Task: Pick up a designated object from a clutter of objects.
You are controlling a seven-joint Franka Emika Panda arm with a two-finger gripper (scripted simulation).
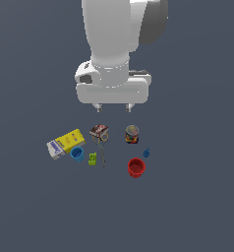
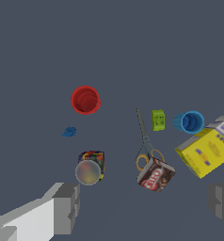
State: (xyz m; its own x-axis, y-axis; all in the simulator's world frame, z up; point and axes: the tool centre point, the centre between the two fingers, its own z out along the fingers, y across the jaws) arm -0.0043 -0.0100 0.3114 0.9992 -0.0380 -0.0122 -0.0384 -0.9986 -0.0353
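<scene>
End effector seen wide open, nothing held, above clutter. Tiny blue object noted on table betw. printed can & red cup. Box lettering unreadable.

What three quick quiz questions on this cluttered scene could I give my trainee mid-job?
1. True or false: the claw is shut on the tiny blue object.
2. Which thing lies nearest the tiny blue object? A) red cup B) yellow-white box C) green block
3. Fill in: the scissors' handles lie against the ____ box.

Key:
1. False: the claw hangs open above the clutter, holding nothing.
2. A. The printed can is also close; the blue cup sits far off beside the yellow-white box.
3. Brown.
</scene>
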